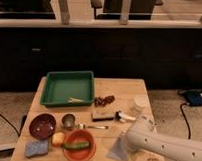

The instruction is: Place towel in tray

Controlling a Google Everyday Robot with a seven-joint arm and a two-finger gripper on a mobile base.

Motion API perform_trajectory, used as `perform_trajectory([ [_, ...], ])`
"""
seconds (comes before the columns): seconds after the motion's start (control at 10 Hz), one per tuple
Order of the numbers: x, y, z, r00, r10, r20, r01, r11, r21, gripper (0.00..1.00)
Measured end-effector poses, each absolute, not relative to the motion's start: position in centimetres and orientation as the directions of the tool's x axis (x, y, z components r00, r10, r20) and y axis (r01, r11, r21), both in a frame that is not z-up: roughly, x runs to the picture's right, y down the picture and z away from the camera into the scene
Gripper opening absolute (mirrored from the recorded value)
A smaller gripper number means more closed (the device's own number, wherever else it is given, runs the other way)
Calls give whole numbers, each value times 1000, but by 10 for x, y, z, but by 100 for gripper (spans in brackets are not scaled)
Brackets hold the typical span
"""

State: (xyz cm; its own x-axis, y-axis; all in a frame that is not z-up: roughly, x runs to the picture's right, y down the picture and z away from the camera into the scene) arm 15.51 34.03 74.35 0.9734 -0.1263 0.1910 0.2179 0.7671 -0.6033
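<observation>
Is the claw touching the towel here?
Cannot tell. In the camera view the claw sits at the upper right edge of the towel, but the white arm covers where they would meet.

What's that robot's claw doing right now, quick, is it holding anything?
Gripper: down at the towel on the table's front right; whether it is open, closed or holding the towel cannot be told.
</observation>
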Motion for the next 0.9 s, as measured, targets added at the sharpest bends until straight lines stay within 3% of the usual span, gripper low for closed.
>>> perform_trajectory([
  [0.7, 158, 340, 751, 968, -119, 221, 233, 753, -616, 5],
  [0.9, 160, 340, 749, 969, -117, 219, 231, 750, -619, 0],
])
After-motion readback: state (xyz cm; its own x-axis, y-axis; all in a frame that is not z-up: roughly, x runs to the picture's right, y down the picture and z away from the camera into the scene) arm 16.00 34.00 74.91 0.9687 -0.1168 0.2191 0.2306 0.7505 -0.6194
